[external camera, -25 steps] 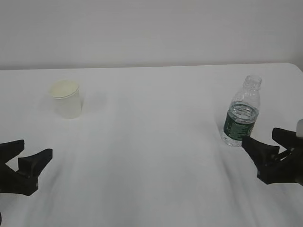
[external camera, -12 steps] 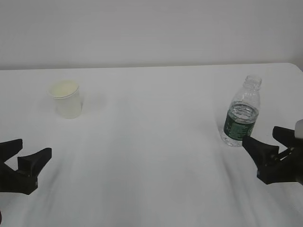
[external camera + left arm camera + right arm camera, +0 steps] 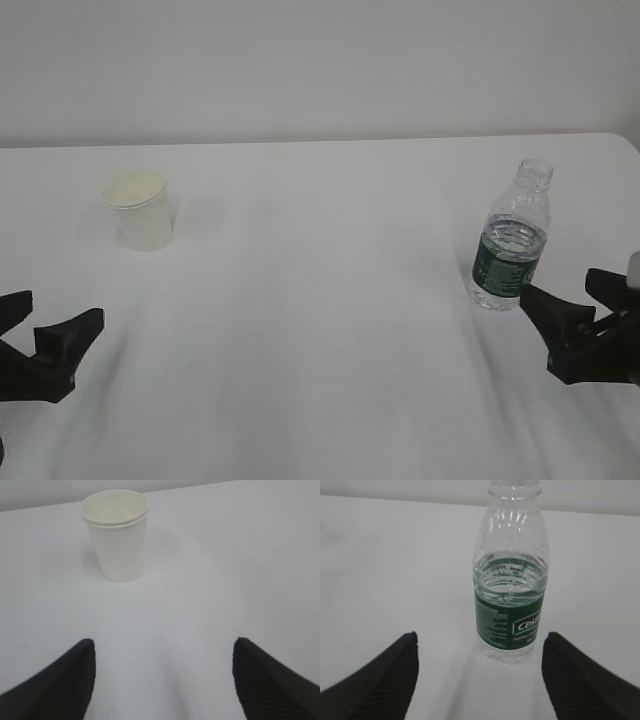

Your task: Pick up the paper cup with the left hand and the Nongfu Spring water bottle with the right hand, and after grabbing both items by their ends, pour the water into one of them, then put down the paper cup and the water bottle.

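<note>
The white paper cup (image 3: 139, 210) (image 3: 116, 535) stands upright at the far left of the table. My left gripper (image 3: 55, 322) (image 3: 163, 645) is open and empty, well short of the cup and nearer the front edge. The uncapped Nongfu Spring water bottle (image 3: 511, 250) (image 3: 510, 590) stands upright on the right, its green label low and water (image 3: 509, 580) up to about mid-height. My right gripper (image 3: 572, 295) (image 3: 479, 637) is open just in front of the bottle, which lies slightly right of centre between the fingers and apart from them.
A white cloth-covered table (image 3: 320, 330) spans the view, with its back edge against a pale wall (image 3: 320, 60). Its rounded right corner shows at the far right.
My left gripper has opened wider and slid slightly up and left in the exterior view. The right gripper has shifted a little to the right. Cup and bottle have not moved.
</note>
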